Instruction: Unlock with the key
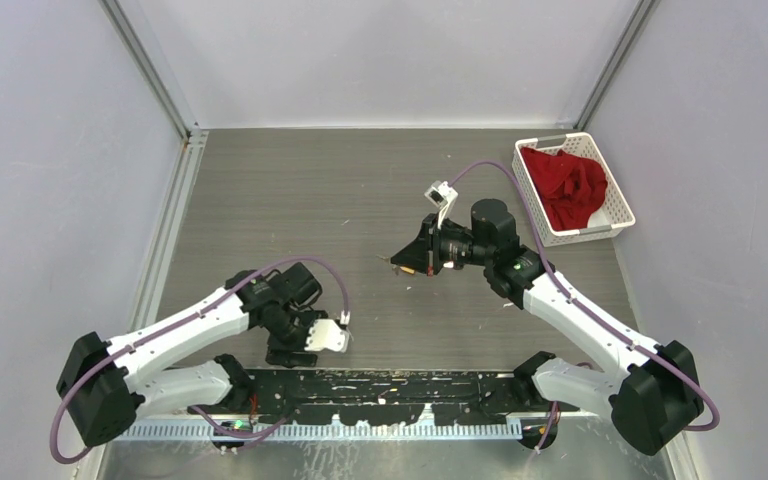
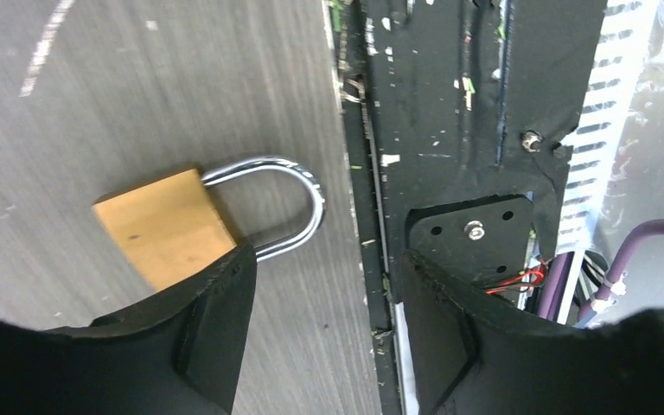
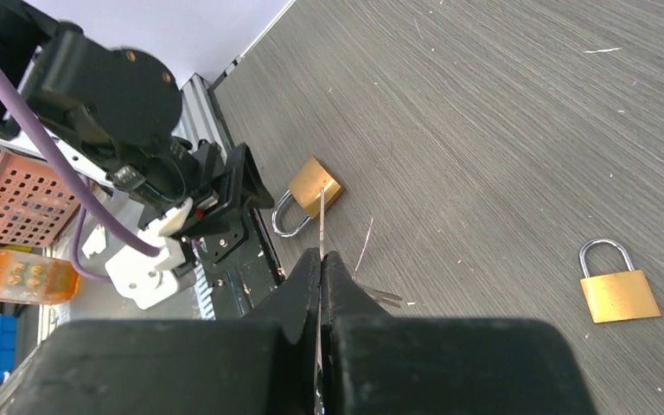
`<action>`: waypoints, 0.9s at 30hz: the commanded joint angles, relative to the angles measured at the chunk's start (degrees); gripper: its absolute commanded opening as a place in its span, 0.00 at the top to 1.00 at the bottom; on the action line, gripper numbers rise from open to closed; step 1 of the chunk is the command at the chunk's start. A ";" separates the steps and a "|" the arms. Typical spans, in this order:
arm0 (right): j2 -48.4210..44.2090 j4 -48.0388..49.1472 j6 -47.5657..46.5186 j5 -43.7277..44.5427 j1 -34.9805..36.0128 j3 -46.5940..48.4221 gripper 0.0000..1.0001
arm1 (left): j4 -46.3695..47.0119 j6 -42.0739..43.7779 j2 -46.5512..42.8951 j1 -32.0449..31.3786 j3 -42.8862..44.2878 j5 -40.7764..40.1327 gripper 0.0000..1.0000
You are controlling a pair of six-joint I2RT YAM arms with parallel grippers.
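A brass padlock point(image 2: 162, 226) with a steel shackle point(image 2: 298, 194) lies flat on the grey table, close to the black base strip. My left gripper point(image 2: 327, 259) hovers over it, open. Its left finger point(image 2: 216, 303) covers the lock's near corner, and the shackle and the edge of the black strip show between the jaws. In the right wrist view the same padlock point(image 3: 316, 184) lies beside the left gripper point(image 3: 233, 203). My right gripper point(image 3: 321, 256) is shut on the key point(image 3: 321, 216). The thin blade sticks out of the fingertips edge-on, pointing toward that padlock from a distance. Spare keys on a wire ring point(image 3: 372, 292) hang below.
A second brass padlock point(image 3: 618, 292) lies apart on the table, to the right in the right wrist view. A white basket point(image 1: 615, 200) holding a red cloth point(image 1: 570, 188) stands at the back right. The black base strip point(image 1: 400, 385) runs along the near edge.
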 commanded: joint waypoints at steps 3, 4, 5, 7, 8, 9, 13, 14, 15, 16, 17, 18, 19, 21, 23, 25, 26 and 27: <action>-0.79 2.36 0.65 1.25 -0.22 0.92 0.99 | 2.28 1.09 1.46 -3.60 -3.54 0.92 0.47; -0.83 2.31 0.65 1.41 -0.22 0.91 0.99 | 2.80 1.11 1.77 -4.19 -3.79 0.32 0.49; -0.88 2.38 0.60 1.52 -0.22 0.91 0.99 | 3.28 1.37 2.12 -4.58 -3.97 -0.10 0.50; -0.70 2.31 0.65 1.70 -0.17 0.92 0.99 | 4.98 1.49 3.34 -5.19 -4.20 -1.89 0.51; -0.49 2.35 0.72 1.64 -0.21 1.04 0.99 | 5.78 1.78 4.08 -5.32 -4.22 -2.77 0.52; -0.32 2.39 0.81 1.65 -0.22 1.14 0.99 | 6.50 2.16 4.95 -5.40 -4.23 -3.59 0.54; -0.29 2.23 0.92 1.64 -0.22 1.27 0.99 | 10.38 4.63 8.19 -5.50 -4.75 -7.80 0.64; -0.30 2.22 0.92 1.59 -0.22 1.21 0.99 | 11.36 4.81 8.61 -5.50 -4.46 -8.44 0.65; -0.45 2.22 0.92 1.72 -0.17 1.19 0.99 | 12.14 5.32 8.86 -5.51 -4.27 -8.93 0.66; -0.47 2.20 0.92 1.81 -0.21 1.06 0.99 | 12.48 6.06 9.16 -5.51 -4.12 -9.08 0.65; -0.55 2.27 0.92 1.85 -0.28 1.01 0.99 | 12.43 6.92 9.71 -5.54 -3.87 -9.32 0.65; -0.56 2.19 0.92 1.89 -0.30 1.01 0.99 | 12.31 7.69 10.08 -5.50 -3.65 -9.77 0.64; -0.56 2.20 0.87 1.87 -0.35 1.01 0.99 | 12.07 8.45 10.35 -5.51 -3.50 -9.98 0.63; -0.58 2.00 0.78 1.95 -0.51 0.99 0.99 | 10.89 10.15 10.34 -5.58 -3.48 -10.15 0.59; -0.72 1.39 0.42 1.95 -0.66 1.16 0.99 | 9.61 12.07 9.87 -5.88 -3.43 -10.97 0.56; -0.76 1.00 0.23 2.01 -1.11 1.33 0.99 | 6.98 14.06 9.16 -5.88 -3.02 -11.16 0.54; -0.82 0.80 0.07 1.93 -1.23 1.55 0.99 | 6.00 15.12 8.76 -5.85 -3.04 -11.25 0.52; -0.70 0.59 -0.04 1.92 -1.34 1.82 0.99 | 5.49 16.08 8.35 -5.89 -3.29 -11.33 0.51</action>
